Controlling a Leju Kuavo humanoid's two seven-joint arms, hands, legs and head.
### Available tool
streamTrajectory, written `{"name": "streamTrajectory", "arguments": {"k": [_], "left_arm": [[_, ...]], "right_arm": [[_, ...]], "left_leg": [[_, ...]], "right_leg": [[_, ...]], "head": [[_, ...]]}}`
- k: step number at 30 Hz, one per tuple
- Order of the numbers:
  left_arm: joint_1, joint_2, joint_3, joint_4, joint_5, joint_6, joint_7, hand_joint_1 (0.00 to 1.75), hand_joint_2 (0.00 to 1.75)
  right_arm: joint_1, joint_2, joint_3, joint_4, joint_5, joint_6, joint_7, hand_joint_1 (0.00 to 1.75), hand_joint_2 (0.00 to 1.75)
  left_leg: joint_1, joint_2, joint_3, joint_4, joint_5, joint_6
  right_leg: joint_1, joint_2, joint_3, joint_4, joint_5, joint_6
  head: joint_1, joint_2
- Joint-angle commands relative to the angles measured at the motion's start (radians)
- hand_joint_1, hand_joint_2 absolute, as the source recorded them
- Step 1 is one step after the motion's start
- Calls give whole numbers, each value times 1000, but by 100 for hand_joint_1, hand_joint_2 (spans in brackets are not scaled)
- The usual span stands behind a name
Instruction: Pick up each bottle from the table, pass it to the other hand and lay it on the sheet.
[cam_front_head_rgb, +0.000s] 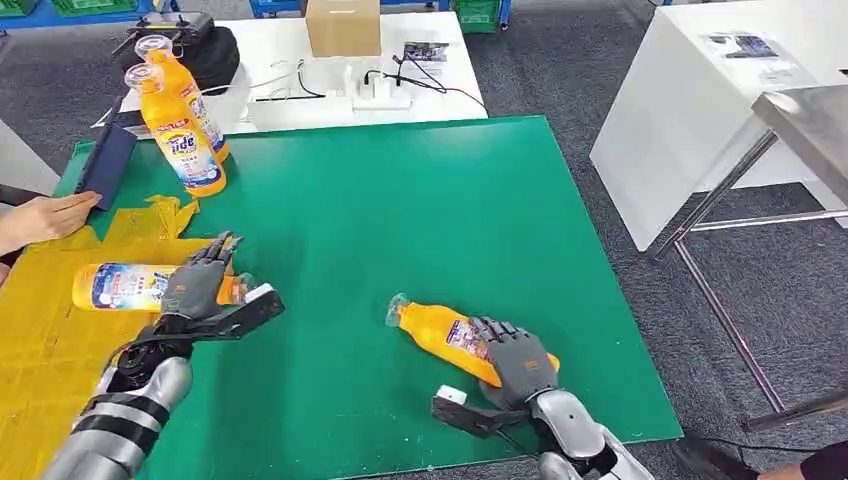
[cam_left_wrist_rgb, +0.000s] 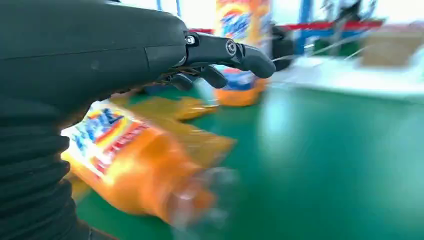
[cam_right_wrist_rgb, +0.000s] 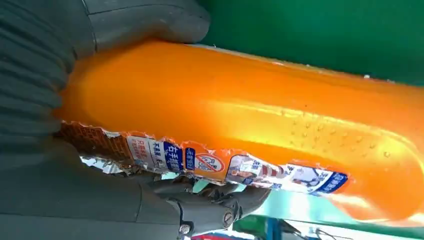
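An orange bottle (cam_front_head_rgb: 443, 331) lies on its side on the green table (cam_front_head_rgb: 400, 220), cap pointing left. My right hand (cam_front_head_rgb: 515, 362) grips its base end; in the right wrist view the thumb and fingers (cam_right_wrist_rgb: 210, 210) wrap the bottle (cam_right_wrist_rgb: 250, 125). A second orange bottle (cam_front_head_rgb: 125, 287) lies on the yellow sheet (cam_front_head_rgb: 50, 340) at the left. My left hand (cam_front_head_rgb: 197, 283) hovers over its neck end with fingers spread, holding nothing; the left wrist view has that bottle (cam_left_wrist_rgb: 135, 170) just under the hand (cam_left_wrist_rgb: 100, 50). Two more bottles (cam_front_head_rgb: 182, 135) stand upright at the back left.
A person's hand (cam_front_head_rgb: 45, 218) rests at the left edge by the sheet. A dark blue flat object (cam_front_head_rgb: 105, 165) lies at the mat's back left corner. Behind the mat a white table carries a cardboard box (cam_front_head_rgb: 343, 25), cables and a black bag (cam_front_head_rgb: 205, 50). A white counter (cam_front_head_rgb: 720, 110) stands to the right.
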Motion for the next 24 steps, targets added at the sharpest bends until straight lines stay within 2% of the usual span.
{"name": "streamTrajectory", "arguments": {"k": [1, 7, 9, 10, 11, 12, 13, 17, 19, 20, 21, 24], "left_arm": [[118, -31, -4, -332, 97, -22, -30, 0, 175], [200, -58, 31, -469, 295, -90, -110, 0, 175], [270, -63, 46, -557, 414, -176, -114, 0, 175], [289, -65, 52, -577, 445, -196, -117, 0, 175], [312, -76, 60, -591, 530, -252, -120, 0, 175], [318, -79, 63, -595, 546, -259, -121, 0, 175], [325, -94, 65, -591, 619, -304, -123, 0, 175], [302, -125, 32, -519, 826, -402, -116, 0, 175], [280, -131, 9, -489, 840, -400, -115, 0, 175], [280, -131, 9, -489, 840, -400, -115, 0, 175], [276, -131, 5, -486, 842, -397, -114, 0, 175], [255, -131, -22, -458, 908, -424, -105, 0, 175]], "right_arm": [[43, 46, -66, 27, -33, 5, 0, 175, 175], [53, 102, -131, -8, -74, -64, -23, 175, 175], [65, 169, -192, -91, -100, -169, -77, 175, 175], [67, 194, -209, -127, -105, -199, -96, 175, 175], [72, 230, -228, -182, -104, -292, -157, 175, 175], [73, 241, -229, -201, -102, -299, -160, 175, 175], [77, 270, -237, -242, -126, -358, -210, 175, 175], [87, 323, -216, -306, -212, -520, -388, 175, 175], [83, 330, -195, -305, -230, -536, -420, 175, 175], [83, 330, -195, -305, -230, -536, -420, 175, 175], [82, 329, -193, -300, -229, -537, -422, 175, 175], [64, 321, -149, -276, -248, -571, -506, 175, 175]], "left_leg": [[1, -1, 3, 1, -2, 0], [1, 0, 4, 1, -3, 0], [0, 1, 1, 0, -2, 0], [0, 5, 3, 1, -4, 0], [0, 4, 0, 0, -2, 0], [0, 5, 3, 1, -5, -1], [0, 4, 2, 1, -4, -1], [0, 2, 0, 1, -3, -1], [0, 0, 1, 1, -3, -1], [0, -1, -1, 1, -2, -1], [0, 0, 0, 1, -3, -1], [0, 0, -1, -1, -3, -2]], "right_leg": [[1, -2, 4, -1, -2, -2], [2, -1, 5, 0, -3, -2], [1, 1, 1, -1, -1, -1], [1, 3, 4, 0, -2, -2], [1, 3, 9, 0, -1, -1], [1, 3, 13, 1, -3, -2], [1, 3, 12, 1, -2, -2], [1, 1, 10, 1, -2, -2], [2, -2, 11, 1, -3, -3], [1, -1, 1, 1, -3, -2], [2, -1, 2, 2, -4, -2], [1, -1, 0, 0, -4, 0]], "head": [[0, 0], [0, 0], [0, 0], [0, 0], [0, 0], [0, 0], [0, 0], [0, 0], [0, 0], [0, 0], [0, 0], [0, 0]]}}
